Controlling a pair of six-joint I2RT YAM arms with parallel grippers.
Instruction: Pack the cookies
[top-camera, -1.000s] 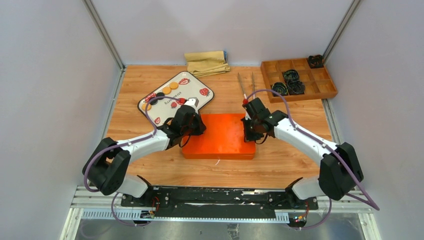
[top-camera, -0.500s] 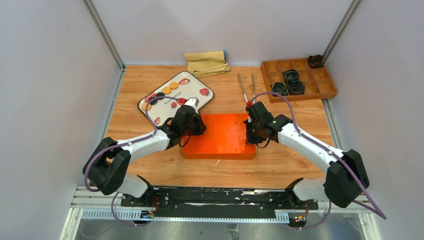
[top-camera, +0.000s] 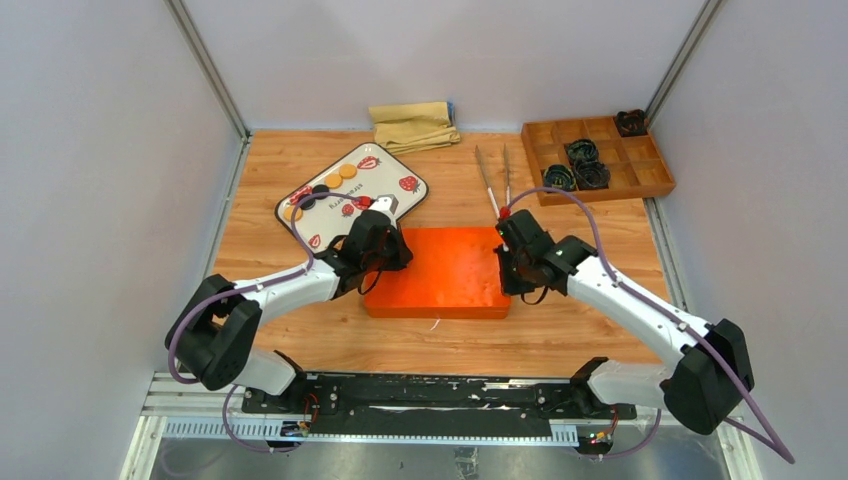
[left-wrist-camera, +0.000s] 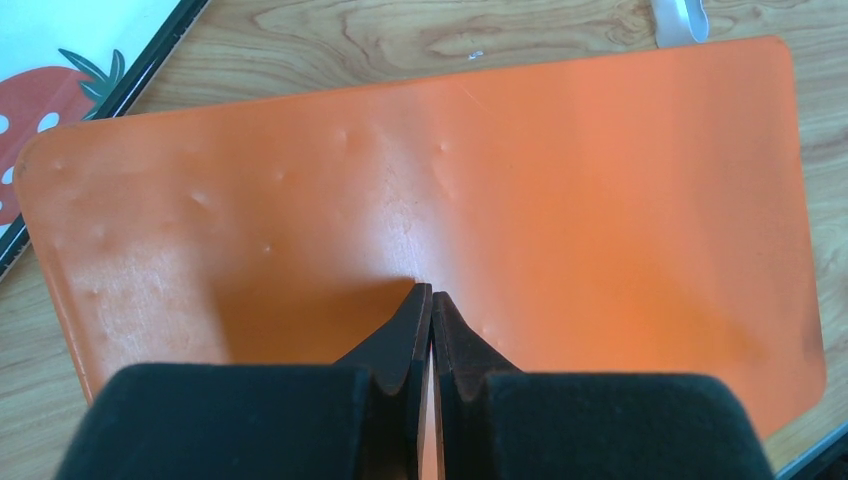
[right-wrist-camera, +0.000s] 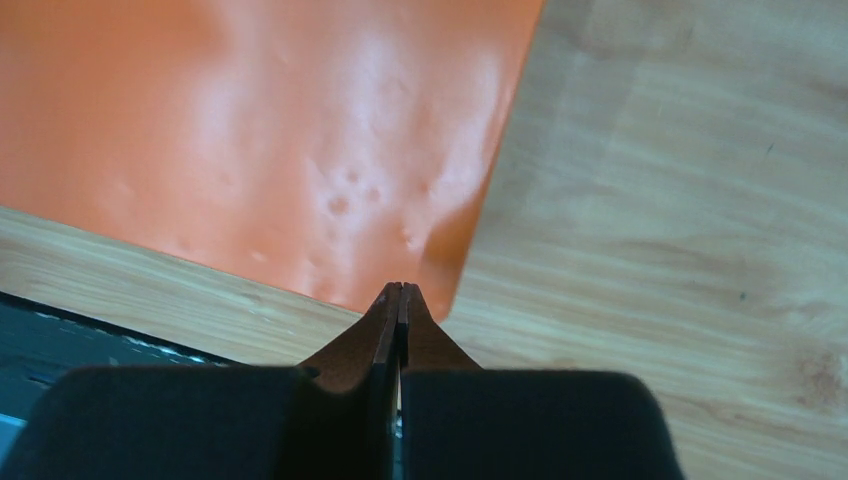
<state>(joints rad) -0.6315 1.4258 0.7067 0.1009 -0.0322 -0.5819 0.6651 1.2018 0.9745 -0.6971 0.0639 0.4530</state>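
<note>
Waiting on the white strawberry-printed tray (top-camera: 388, 172), in the left half of the table (top-camera: 300, 155) toward its far edge, the cookies (top-camera: 340, 176) are sitting in a loose row, golden ones together with a few black ones, and nothing is touching them.

The flat orange container (top-camera: 440, 270) is lying in the middle of the table, and I am judging that it is put there so that both sides can reach it. Its top is showing closed, so the step in hand is probably opening it before any cookie goes in.

The left gripper (left-wrist-camera: 425, 295) is resting its tips on the orange top with the fingers (left-wrist-camera: 400, 340) pressed together. A few small dents are showing in the top. I cannot tell if a fold of the material is being pinched, or only pushed down so the container is not sliding.

The right gripper (right-wrist-camera: 398, 290) is standing at the container's corner that is facing the near right corner of the table. Its fingers are also closed against each other, and whether a thin lip is caught between them is not showing.

The metal tongs (top-camera: 492, 175) are lying just beyond the container toward the far edge, likely meant for lifting such small flat biscuits. A wooden compartment box (top-camera: 640, 170) holding dark pleated cups (top-camera: 582, 152) is sitting in the far right corner
</note>
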